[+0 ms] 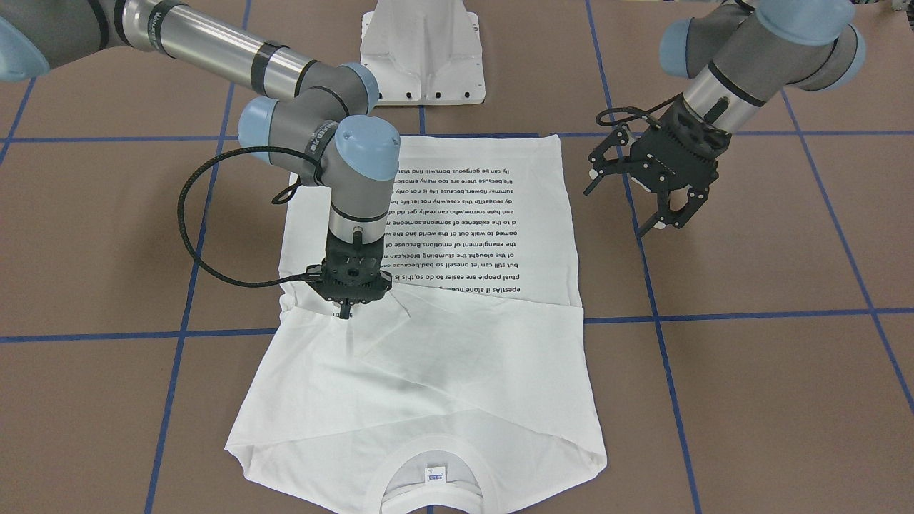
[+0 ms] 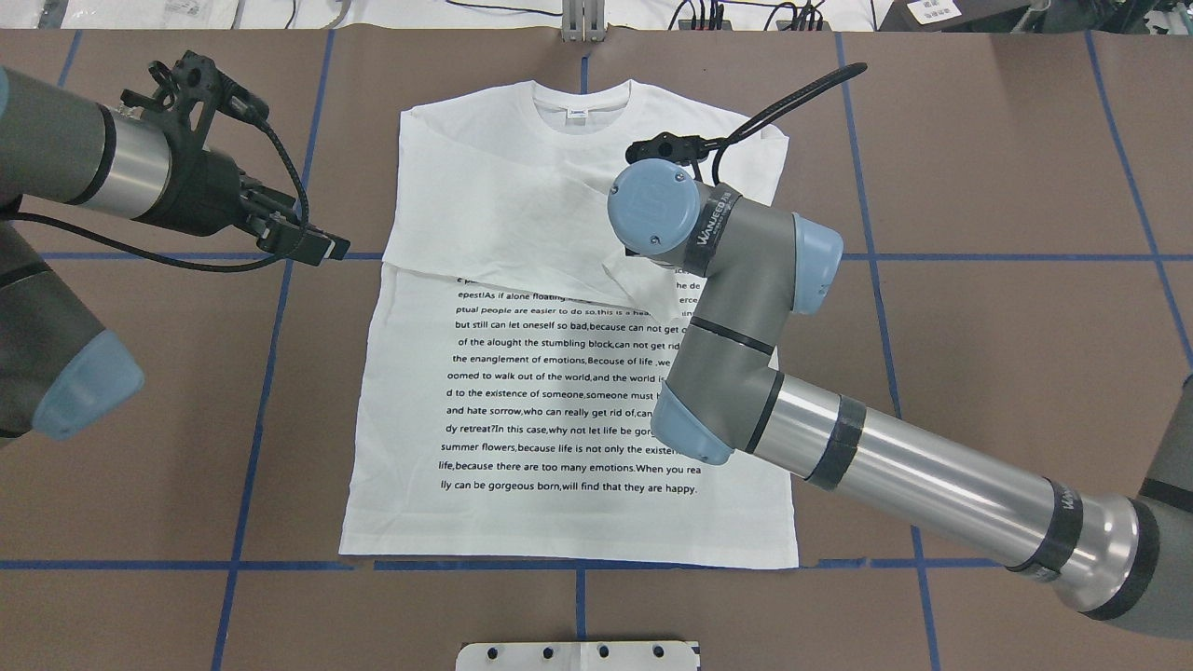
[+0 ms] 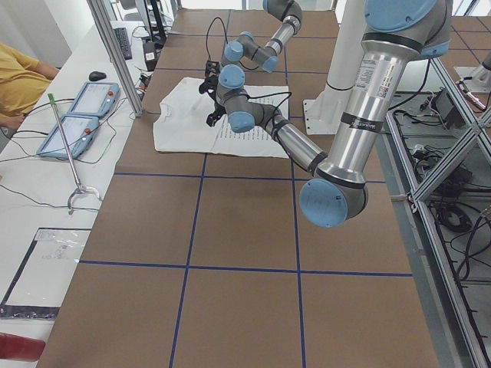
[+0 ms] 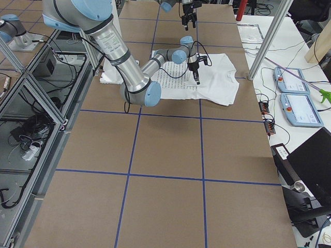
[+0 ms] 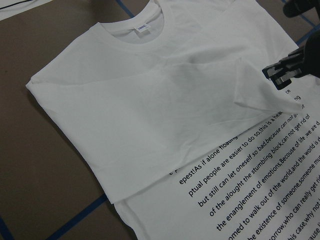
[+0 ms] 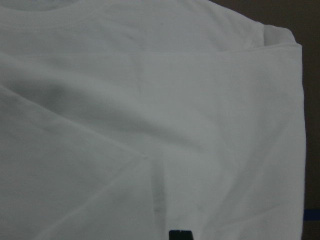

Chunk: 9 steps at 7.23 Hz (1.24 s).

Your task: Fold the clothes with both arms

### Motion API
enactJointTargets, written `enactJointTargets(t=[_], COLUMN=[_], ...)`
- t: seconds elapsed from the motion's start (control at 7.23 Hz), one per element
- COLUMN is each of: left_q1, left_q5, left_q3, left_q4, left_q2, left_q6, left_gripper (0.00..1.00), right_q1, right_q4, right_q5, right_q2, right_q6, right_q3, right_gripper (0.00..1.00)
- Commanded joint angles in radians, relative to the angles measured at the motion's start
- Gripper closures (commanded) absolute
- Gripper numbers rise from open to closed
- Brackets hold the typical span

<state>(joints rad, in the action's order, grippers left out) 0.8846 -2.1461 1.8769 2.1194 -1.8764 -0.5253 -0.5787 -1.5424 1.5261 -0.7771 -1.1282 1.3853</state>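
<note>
t-shirt [image 2: 485,186] reads "summer flowers"; right gripper [image 1: 346,308] pinches it, left gripper [image 1: 620,208] spread.

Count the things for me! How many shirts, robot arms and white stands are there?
White long-sleeved T-shirt with black text: 1
Silver-grey tubular robot arms, the left arm and the right arm: 2
White rigid pedestal base: 1
Total: 4

Overhead and front-facing cameras face the T-shirt [image 2: 522,186] from opposite sides.

right arm [image 2: 736,308] overhanging shirt [image 2: 522,186], pedestal [image 1: 423,50] behind
</note>
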Motion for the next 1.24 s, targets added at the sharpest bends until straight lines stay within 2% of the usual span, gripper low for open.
enactJointTargets(t=[0.0,0.14,0.28,0.41,0.55,0.97,1.11], left_q1=[-0.001,-0.001,-0.001,-0.001,-0.001,0.001,0.001], left_q5=[0.000,0.000,0.000,0.000,0.000,0.000,0.000], left_q3=[0.001,-0.001,-0.002,-0.001,-0.002,-0.001,-0.002], left_q4=[0.001,0.001,0.001,0.001,0.001,0.001,0.001], left_q2=[0.000,0.000,0.000,0.000,0.000,0.002,0.002], left_q6=[-0.012,-0.009,-0.009,-0.009,-0.009,-0.010,-0.010], left_gripper=[0.00,0.00,0.00,0.00,0.00,0.00,0.00], right_q1=[-0.007,-0.003,0.019,0.034,0.049,0.063,0.066], right_q4=[0.011,0.010,0.012,0.048,0.109,0.119,0.117], right_q5=[-0.001,-0.001,-0.007,-0.014,-0.024,-0.037,-0.037], right_q2=[0.024,0.069,0.144,0.192,0.188,0.188,0.188], right_q6=[-0.008,-0.030,-0.092,-0.102,-0.102,-0.102,-0.099], right_q3=[0.006,-0.026,-0.120,-0.196,-0.234,-0.259,-0.259], right_gripper=[1.00,0.66,0.42,0.35,0.35,0.41,0.45])
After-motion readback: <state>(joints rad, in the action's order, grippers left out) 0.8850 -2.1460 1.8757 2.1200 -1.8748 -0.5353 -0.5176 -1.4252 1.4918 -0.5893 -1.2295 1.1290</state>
